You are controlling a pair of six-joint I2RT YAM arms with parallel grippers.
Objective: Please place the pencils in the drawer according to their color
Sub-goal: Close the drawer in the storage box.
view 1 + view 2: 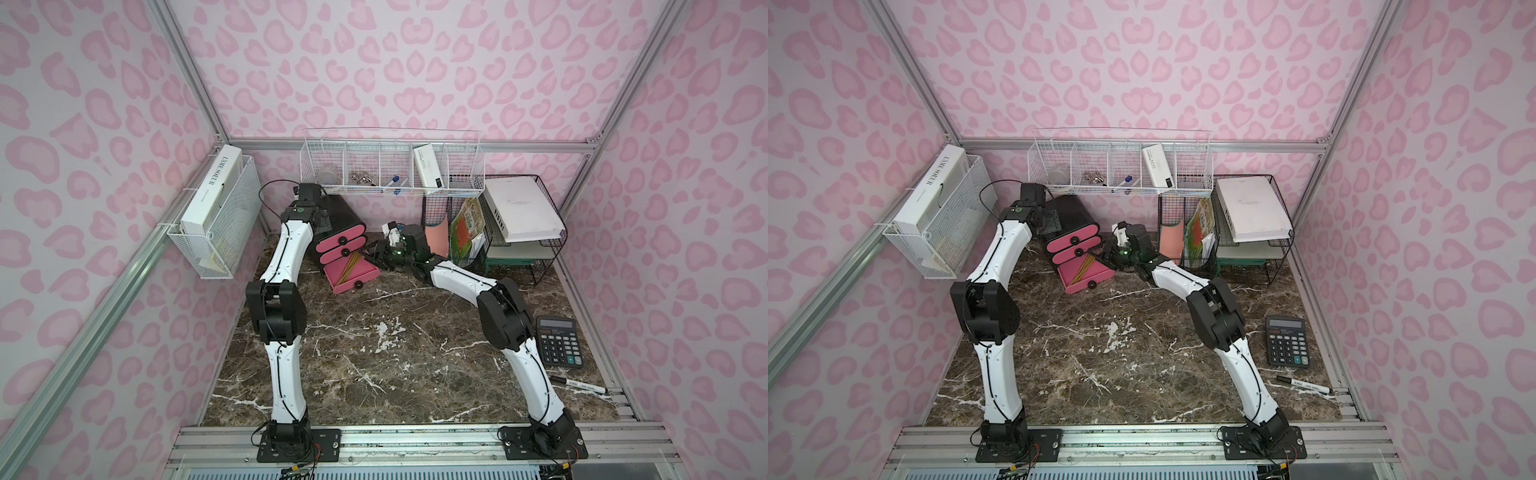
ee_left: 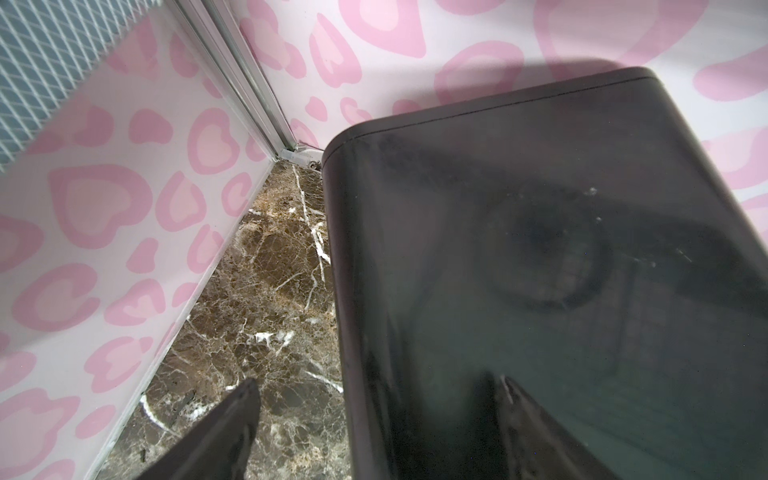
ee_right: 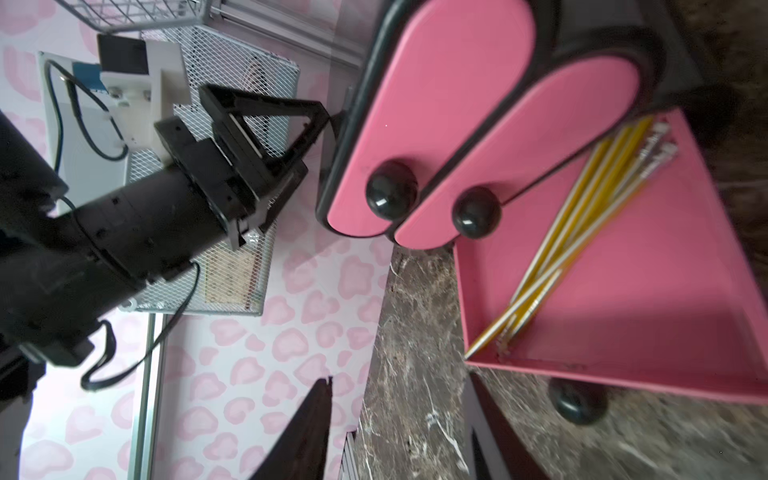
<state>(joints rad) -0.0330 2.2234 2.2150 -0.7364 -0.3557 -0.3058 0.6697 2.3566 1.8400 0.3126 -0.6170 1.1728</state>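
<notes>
In a top view, the drawer (image 1: 338,212) is standing at the table's (image 1: 374,353) back. Two of its three pink trays (image 1: 345,251) are shut, and the lowest is pulled out, holding the pencils (image 1: 353,264).

In the left wrist view, the left gripper (image 2: 374,436) is gaping, one finger over the drawer's black shell.

In the right wrist view, the right gripper (image 3: 399,432) is hanging released and empty. Roughly five yellow pencils are lying there, and three knobs (image 3: 390,189) are showing.

Walls (image 1: 395,62): pale pink, printed with darker pink heart-like blotches, on three sides.
Frame: aluminium rails (image 1: 266,144) in the corners and along the front.
Counter (image 1: 374,365): dark brown marble, white veins.
Wire storage: white back basket (image 1: 365,166) on the rear wall; white side basket (image 1: 232,216) on a side wall.
Light: even, soft shadows.
</notes>
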